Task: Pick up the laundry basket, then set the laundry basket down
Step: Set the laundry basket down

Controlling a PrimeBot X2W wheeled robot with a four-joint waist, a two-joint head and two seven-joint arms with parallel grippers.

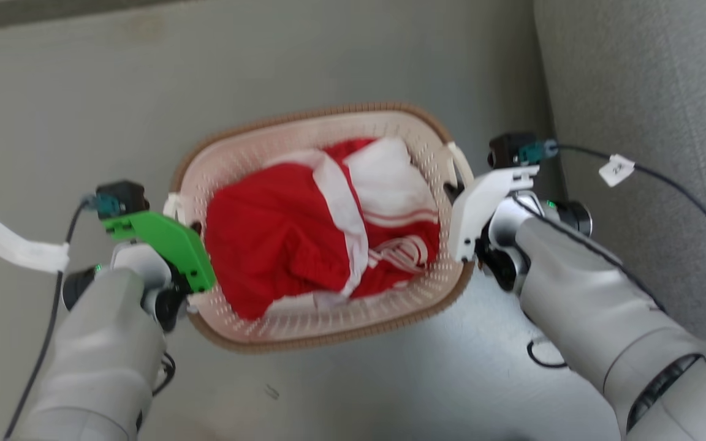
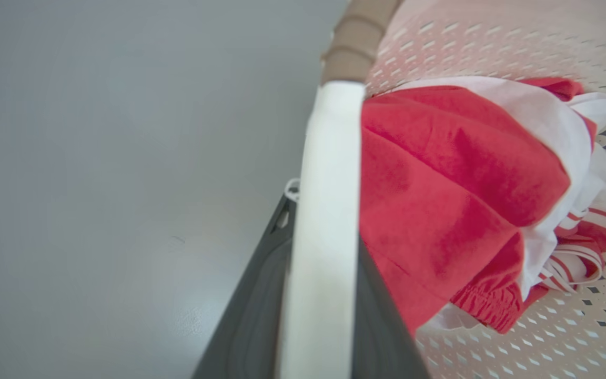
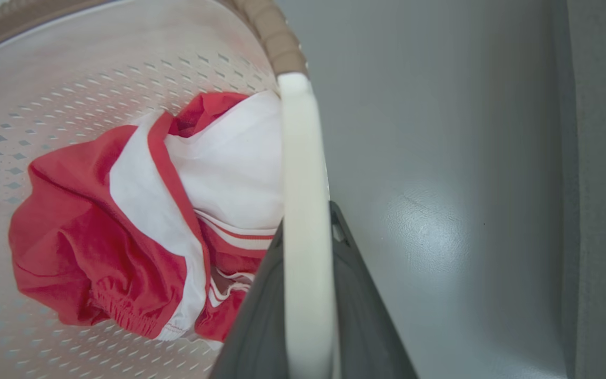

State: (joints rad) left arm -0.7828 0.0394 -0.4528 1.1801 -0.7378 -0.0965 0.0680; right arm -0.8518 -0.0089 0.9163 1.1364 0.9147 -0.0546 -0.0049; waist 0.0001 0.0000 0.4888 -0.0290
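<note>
From the head you see the basket flanked at both ends; your wrist views add the grip: left gripper and right gripper each pinch a white handle.

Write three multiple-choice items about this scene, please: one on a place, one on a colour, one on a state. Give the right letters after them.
1. Where does the red and white clothing lie, relative to the laundry basket?
A. under it
B. inside it
C. beside it

2. What colour is the basket's rim?
A. brown
B. blue
C. black

3. How do the left gripper and the right gripper stand?
A. both open, apart from the basket
B. one open, one shut on the clothing
C. each shut on a white loop handle

Answers:
1 B: the clothing sits within the perforated walls.
2 A: the braided-look rim shows brown in the head view.
3 C: in each wrist view the dark fingers press on both sides of a handle.
</note>
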